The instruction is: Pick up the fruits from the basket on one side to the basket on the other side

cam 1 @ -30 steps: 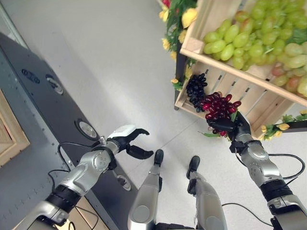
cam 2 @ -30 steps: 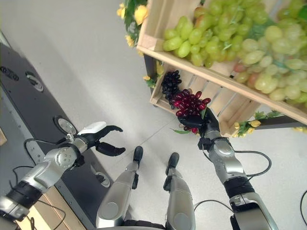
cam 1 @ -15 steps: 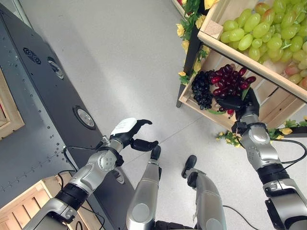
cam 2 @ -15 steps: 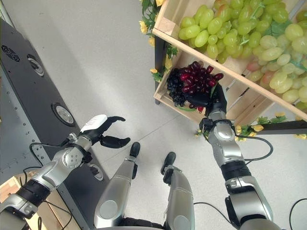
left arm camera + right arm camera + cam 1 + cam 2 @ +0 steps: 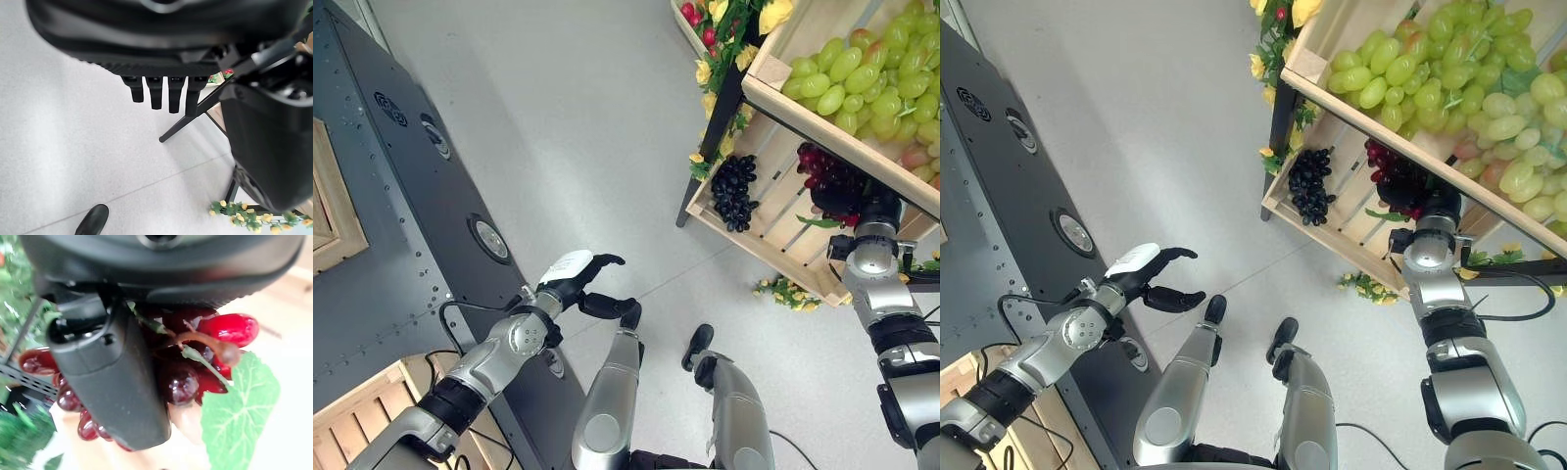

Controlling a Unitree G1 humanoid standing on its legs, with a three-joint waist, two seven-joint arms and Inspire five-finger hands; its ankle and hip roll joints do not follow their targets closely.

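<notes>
One robot hand [image 5: 876, 211] gripping red grapes [image 5: 827, 176]

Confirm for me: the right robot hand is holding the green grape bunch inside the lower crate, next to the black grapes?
Not quite. The right robot hand holds the red grape bunch, not a green one; the right wrist view shows it. It is inside the lower crate, near the black grapes.

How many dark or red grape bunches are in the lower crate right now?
2. A black bunch lies at the crate's left end; a red bunch sits further right, held by the right robot hand. Others may be hidden under the upper crate.
</notes>
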